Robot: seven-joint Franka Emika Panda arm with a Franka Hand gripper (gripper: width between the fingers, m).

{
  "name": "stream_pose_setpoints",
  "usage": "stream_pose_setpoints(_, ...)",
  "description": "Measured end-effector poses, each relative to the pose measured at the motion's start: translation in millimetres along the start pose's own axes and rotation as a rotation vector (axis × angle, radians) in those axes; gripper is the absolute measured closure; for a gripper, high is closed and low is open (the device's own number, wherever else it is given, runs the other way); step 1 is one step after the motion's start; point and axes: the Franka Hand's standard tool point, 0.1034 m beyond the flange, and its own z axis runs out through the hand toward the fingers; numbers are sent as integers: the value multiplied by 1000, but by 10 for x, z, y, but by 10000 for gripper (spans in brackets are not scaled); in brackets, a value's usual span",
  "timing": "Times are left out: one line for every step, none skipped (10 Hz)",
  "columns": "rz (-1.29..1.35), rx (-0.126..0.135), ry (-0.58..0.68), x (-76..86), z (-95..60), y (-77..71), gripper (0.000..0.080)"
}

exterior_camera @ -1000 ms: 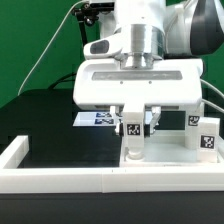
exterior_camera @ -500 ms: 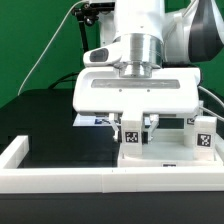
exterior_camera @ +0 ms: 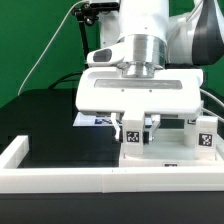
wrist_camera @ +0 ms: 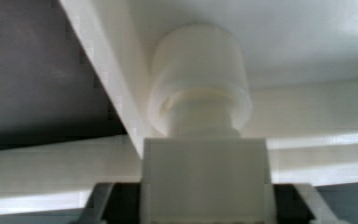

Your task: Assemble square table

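My gripper (exterior_camera: 134, 130) hangs from the big white hand and is shut on a short white table leg (exterior_camera: 132, 142) with a black-and-white tag. It holds the leg upright, low over the white slab of the square table (exterior_camera: 166, 158), close behind the border wall. In the wrist view the leg (wrist_camera: 202, 85) runs out from between the dark fingers (wrist_camera: 119, 203) of the gripper (wrist_camera: 202, 200) toward the slab (wrist_camera: 318, 55). Whether the leg's end touches the slab is hidden. Another tagged leg (exterior_camera: 206, 138) stands at the exterior view's right.
The long low white border wall (exterior_camera: 60, 178) runs along the front, with a raised end at the exterior view's left. The marker board (exterior_camera: 96, 120) lies behind the gripper on the black table (exterior_camera: 50, 125). Cables hang behind the arm.
The gripper has come down with the leg, so the leg's tag sits lower, near the slab. Over the last half second almost nothing has moved.
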Motion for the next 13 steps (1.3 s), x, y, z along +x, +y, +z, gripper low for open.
stream_pose_setpoints(4, 2, -5, 2, 1, 8, 509)
stream_pose_setpoints(7, 8, -19, 4, 3, 7, 509)
stream_pose_setpoints(8, 10, -24, 7, 4, 8, 509)
stream_pose_setpoints(8, 10, -25, 6, 5, 7, 502)
stream_pose_setpoints(8, 15, -42, -31, 20, -2, 502)
stream_pose_setpoints(8, 14, -42, -32, 20, -1, 361)
stream_pose_setpoints(8, 14, -43, -33, 21, -1, 232)
stream_pose_setpoints(8, 14, -44, -39, 24, 2, 232)
stream_pose_setpoints(8, 13, -44, -44, 25, 7, 168)
stream_pose_setpoints(8, 13, -44, -43, 25, 7, 153)
stream_pose_setpoints(11, 19, -57, -40, 11, 9, 153)
stream_pose_setpoints(19, 27, -64, 15, -47, 20, 151)
stream_pose_setpoints(24, 41, -76, 73, -141, 10, 151)
